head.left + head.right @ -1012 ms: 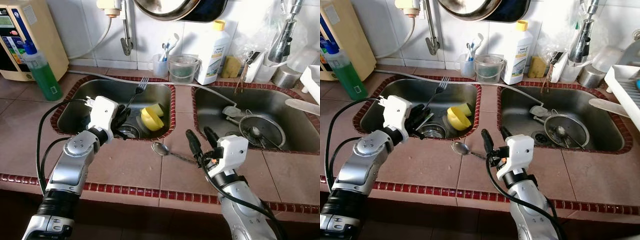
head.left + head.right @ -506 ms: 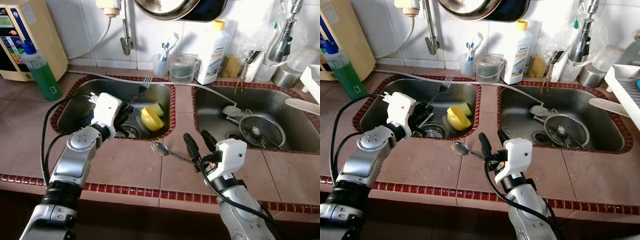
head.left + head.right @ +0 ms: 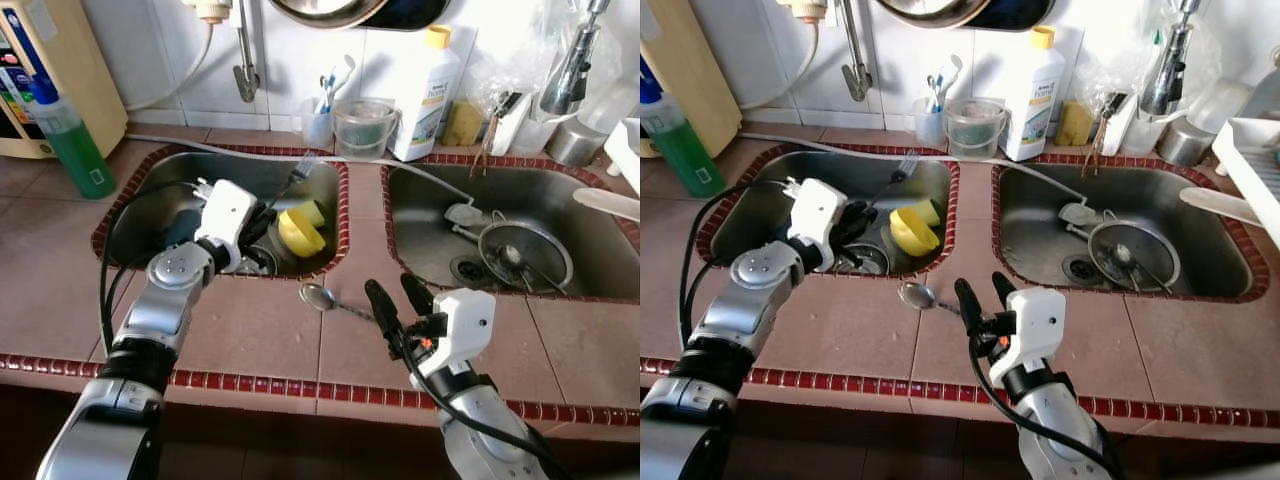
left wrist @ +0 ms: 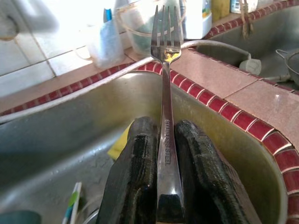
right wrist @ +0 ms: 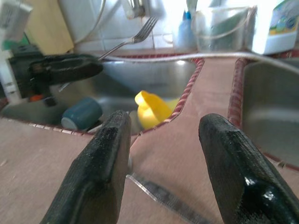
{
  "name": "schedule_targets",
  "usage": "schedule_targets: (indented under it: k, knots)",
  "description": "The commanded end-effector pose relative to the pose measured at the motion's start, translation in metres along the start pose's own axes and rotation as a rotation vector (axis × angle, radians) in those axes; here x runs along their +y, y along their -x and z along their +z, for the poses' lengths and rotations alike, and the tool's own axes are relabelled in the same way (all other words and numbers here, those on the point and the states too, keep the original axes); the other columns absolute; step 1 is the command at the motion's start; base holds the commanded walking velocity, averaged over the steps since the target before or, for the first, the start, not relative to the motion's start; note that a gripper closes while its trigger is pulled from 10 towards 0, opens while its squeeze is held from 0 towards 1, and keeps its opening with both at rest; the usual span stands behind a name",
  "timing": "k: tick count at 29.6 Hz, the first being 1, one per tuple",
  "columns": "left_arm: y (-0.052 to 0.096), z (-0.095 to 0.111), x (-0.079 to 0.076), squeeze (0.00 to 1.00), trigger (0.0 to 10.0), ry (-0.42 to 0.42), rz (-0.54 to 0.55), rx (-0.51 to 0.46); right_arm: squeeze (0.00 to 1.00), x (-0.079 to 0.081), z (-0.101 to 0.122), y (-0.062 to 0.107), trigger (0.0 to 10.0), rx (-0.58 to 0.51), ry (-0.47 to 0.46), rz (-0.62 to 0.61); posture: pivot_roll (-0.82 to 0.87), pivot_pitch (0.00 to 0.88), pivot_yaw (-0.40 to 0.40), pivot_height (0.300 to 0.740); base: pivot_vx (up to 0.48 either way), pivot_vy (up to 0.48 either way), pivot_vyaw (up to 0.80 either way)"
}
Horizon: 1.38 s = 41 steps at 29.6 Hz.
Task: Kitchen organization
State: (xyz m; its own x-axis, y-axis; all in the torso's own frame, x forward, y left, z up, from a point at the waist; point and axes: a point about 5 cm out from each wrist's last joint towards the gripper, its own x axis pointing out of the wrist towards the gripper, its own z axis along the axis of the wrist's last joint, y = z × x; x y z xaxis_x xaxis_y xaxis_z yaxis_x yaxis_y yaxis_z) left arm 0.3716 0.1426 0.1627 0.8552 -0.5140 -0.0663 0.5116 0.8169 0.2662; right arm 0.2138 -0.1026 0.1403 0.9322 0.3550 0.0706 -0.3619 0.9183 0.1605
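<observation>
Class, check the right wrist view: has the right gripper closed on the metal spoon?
No: the right gripper is open, the metal spoon lying on the counter between its fingers.

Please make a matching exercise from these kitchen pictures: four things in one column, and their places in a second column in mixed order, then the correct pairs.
Things:
1. fork
2. spoon
3. yellow cup
4. green bottle

Places:
A. lying on the tiled counter between the two sinks
B. standing on the counter at the far left
C. clamped in the left end effector
D. lying inside the left sink

Pairs: 1-C, 2-A, 3-D, 4-B
</observation>
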Motion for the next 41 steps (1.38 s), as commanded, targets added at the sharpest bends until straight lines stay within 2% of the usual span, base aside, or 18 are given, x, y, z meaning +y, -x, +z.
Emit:
schedule_targets:
  k: [1, 11, 23, 31, 41]
  knots:
    - [-0.004, 0.004, -0.001, 0.0, 10.0, -0.033, -0.018, -0.005, 0.0, 0.006, 0.005, 0.004, 10.0, -0.006, -0.007, 0.022, -0.19, 0.154, 0.033, 0.74, 0.0, 0.0, 0.0]
    - [-0.016, 0.003, -0.003, 0.0, 10.0, -0.045, -0.042, 0.009, 0.0, 0.021, 0.007, 0.018, 10.0, 0.027, -0.052, 0.068, -0.21, 0.188, 0.042, 0.74, 0.0, 0.0, 0.0]
    - [-0.022, -0.001, -0.001, 0.0, 10.0, -0.035, -0.027, 0.041, 0.0, 0.026, 0.009, 0.032, 10.0, 0.066, -0.074, 0.061, -0.24, 0.222, 0.044, 0.74, 0.0, 0.0, 0.0]
    - [-0.024, 0.005, 0.008, 0.0, 10.0, -0.026, 0.008, 0.043, 0.0, 0.028, 0.011, 0.038, 10.0, 0.081, -0.083, 0.046, -0.25, 0.244, 0.049, 0.74, 0.0, 0.0, 0.0]
    - [-0.021, 0.007, 0.018, 0.0, 10.0, -0.064, 0.023, 0.071, 0.0, 0.028, 0.014, 0.046, 10.0, 0.083, -0.094, 0.011, -0.26, 0.265, 0.057, 0.74, 0.0, 0.0, 0.0]
